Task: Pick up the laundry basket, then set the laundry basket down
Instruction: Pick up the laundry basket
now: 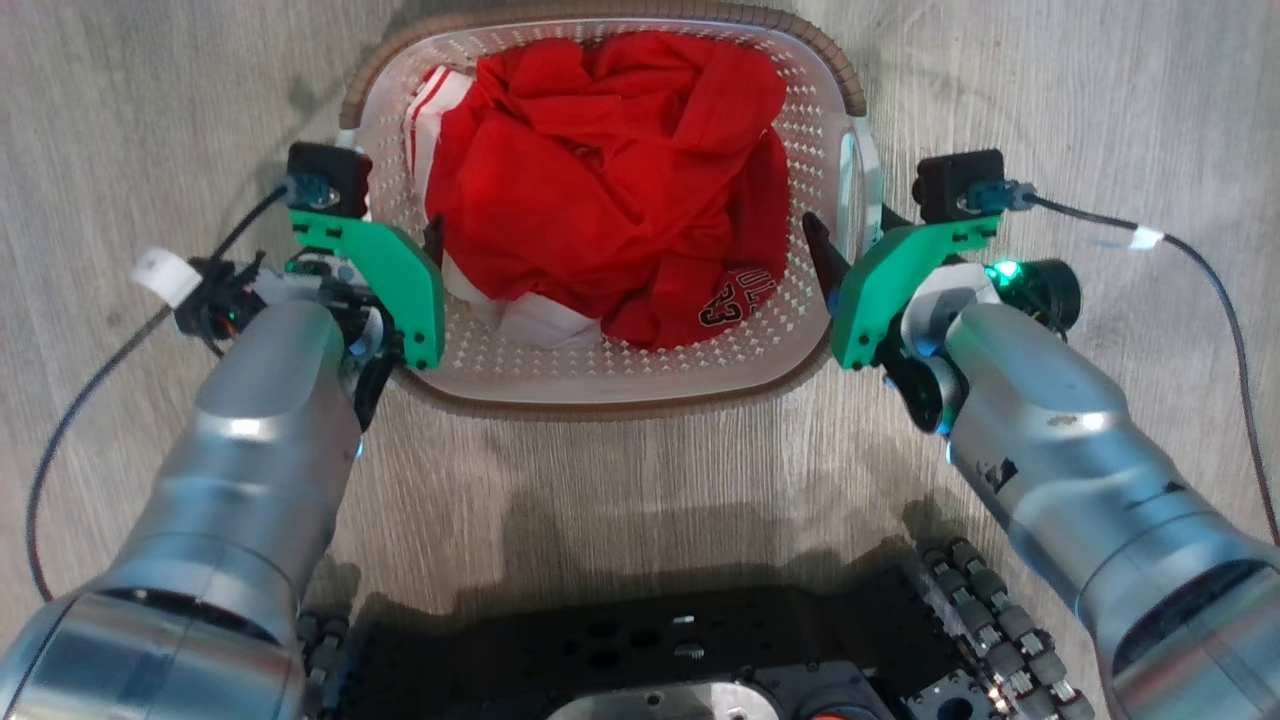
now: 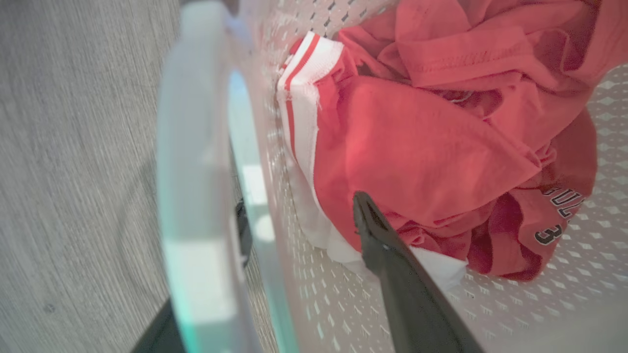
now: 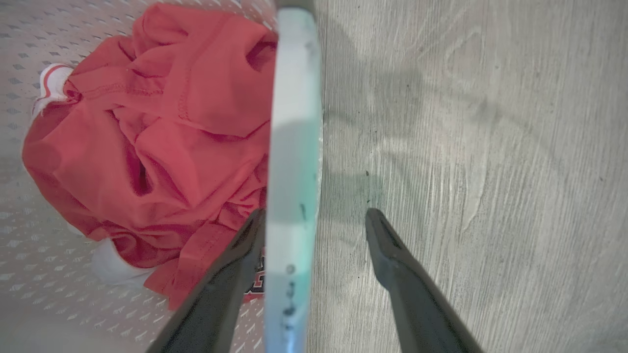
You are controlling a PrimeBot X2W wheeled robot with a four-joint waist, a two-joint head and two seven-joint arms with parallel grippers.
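Observation:
The white perforated laundry basket [image 1: 610, 400] with a brown rim stands on the grey wood-look floor, straight ahead of me, holding crumpled red and white clothes [image 1: 600, 170]. My left gripper [image 1: 400, 240] is open astride the basket's left side: one finger [image 2: 373, 230] is inside by the clothes, the other is outside behind the white handle [image 2: 191, 171]. My right gripper [image 1: 850, 225] is open too. Its fingers straddle the right handle [image 3: 294, 122], the inner finger close against it, with a gap between the handle and the outer finger [image 3: 387, 245].
My own dark wheeled base [image 1: 650, 640] fills the bottom of the head view, close to the basket's near rim. Black cables [image 1: 1200, 270] trail from both wrists. Bare floor [image 3: 490, 147] lies on both sides of the basket.

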